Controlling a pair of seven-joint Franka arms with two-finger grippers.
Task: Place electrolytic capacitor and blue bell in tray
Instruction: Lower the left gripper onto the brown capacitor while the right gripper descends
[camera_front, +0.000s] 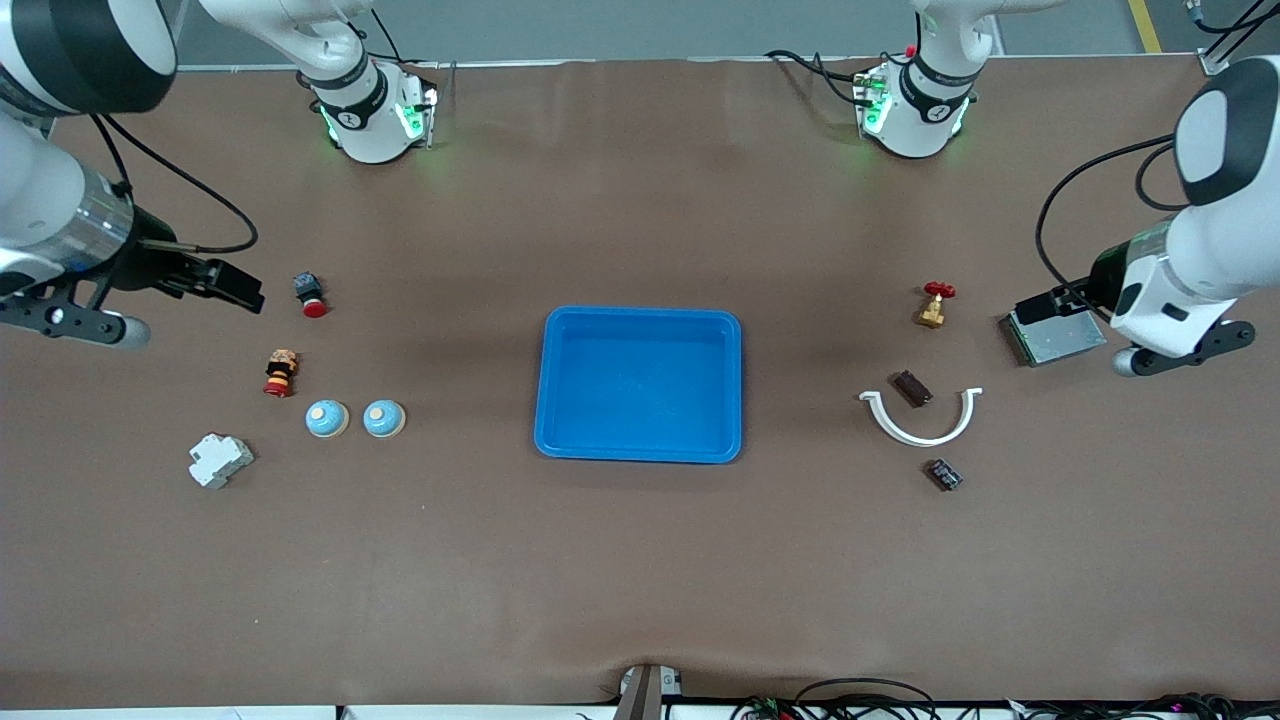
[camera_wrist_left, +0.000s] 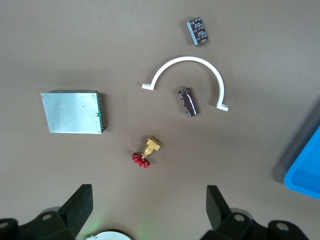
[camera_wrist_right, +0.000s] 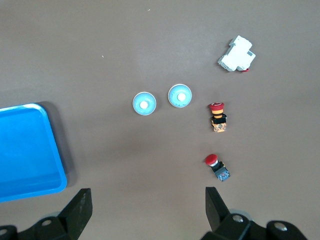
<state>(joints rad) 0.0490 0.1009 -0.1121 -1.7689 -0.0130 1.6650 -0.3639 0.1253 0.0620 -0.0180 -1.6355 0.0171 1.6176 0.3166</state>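
Item: brown paper-covered table, grey floor along the top edge of the front view. Container: one blue tray at the centre of the front view, its whole floor showing. Task pieces: electrolytic capacitor, a dark cylinder lying inside a white half-ring toward my left arm's end; two blue bells side by side toward my right arm's end, both well apart from the tray. My left gripper hangs over the table near a grey metal box and a red-handled valve, fingers spread wide, gripping nothing, the capacitor well clear of them. My right gripper hangs over its end near a red push button, equally wide, also unladen, the bells well clear.
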